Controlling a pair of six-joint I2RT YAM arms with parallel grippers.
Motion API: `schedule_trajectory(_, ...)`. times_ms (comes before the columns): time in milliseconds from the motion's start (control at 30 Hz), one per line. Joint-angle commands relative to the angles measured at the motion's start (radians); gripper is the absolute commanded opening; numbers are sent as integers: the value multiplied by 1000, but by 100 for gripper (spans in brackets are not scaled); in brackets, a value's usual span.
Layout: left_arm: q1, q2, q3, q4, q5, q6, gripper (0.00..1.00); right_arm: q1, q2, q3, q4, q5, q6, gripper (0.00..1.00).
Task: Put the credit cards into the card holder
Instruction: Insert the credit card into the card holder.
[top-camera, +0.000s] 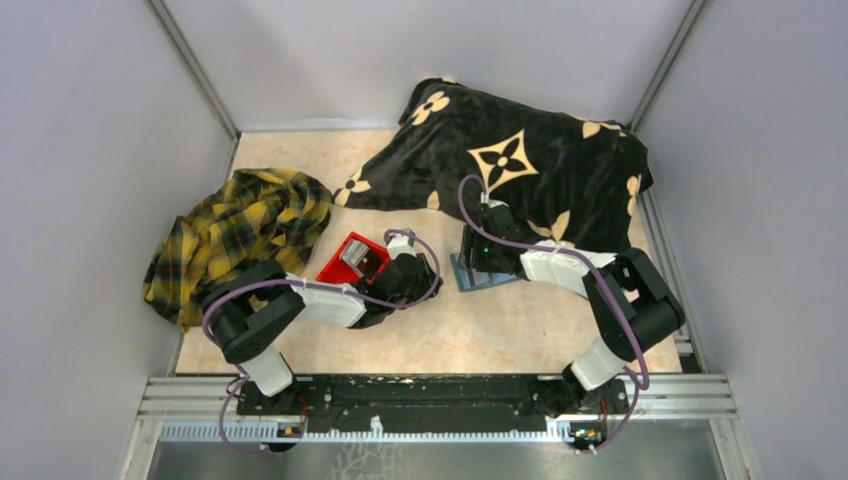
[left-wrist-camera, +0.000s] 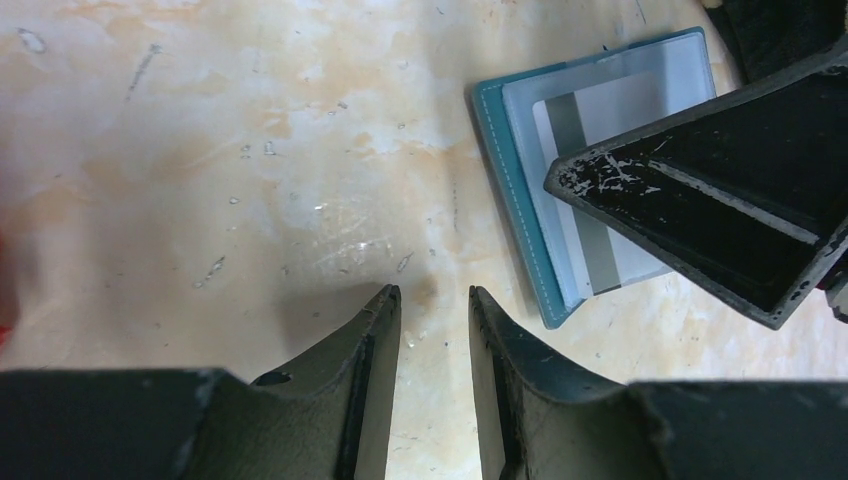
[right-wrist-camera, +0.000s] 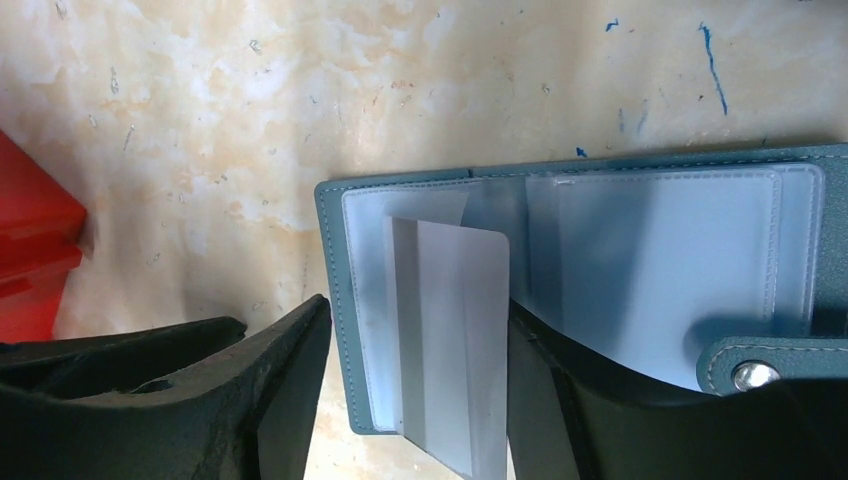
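Observation:
The teal card holder (top-camera: 470, 276) lies open on the table, and its rim (right-wrist-camera: 335, 300) and pale inner slots show in the right wrist view. A silvery grey credit card (right-wrist-camera: 455, 340) sits tilted over its left slot, leaning on my right finger. My right gripper (right-wrist-camera: 420, 315) is open and straddles the card and the holder's left edge; it also shows from above (top-camera: 478, 255). More cards (top-camera: 356, 257) lie in the red bin (top-camera: 335, 268). My left gripper (left-wrist-camera: 435, 295) is mostly shut and empty over bare table, just left of the holder (left-wrist-camera: 510, 170).
A yellow plaid cloth (top-camera: 235, 235) lies at the left and a black patterned cloth (top-camera: 520, 165) at the back. The red bin's corner (right-wrist-camera: 30, 250) is left of my right gripper. Grey walls enclose the table.

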Motion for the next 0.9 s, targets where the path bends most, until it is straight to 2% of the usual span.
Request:
schedule_trajectory(0, -6, 80, -18, -146, 74, -6, 39, -4, 67, -36, -192, 117, -75, 62)
schedule_trajectory(233, -6, 112, 22, -132, 104, -9, 40, 5, 128, -17, -218, 150, -55, 74)
schedule_trajectory(433, -6, 140, 27, -122, 118, -27, 40, 11, 168, -15, -238, 213, 9, 74)
schedule_trajectory(867, -6, 138, -16, -81, 129, -52, 40, -5, 0, 13, -302, 346, 109, 73)
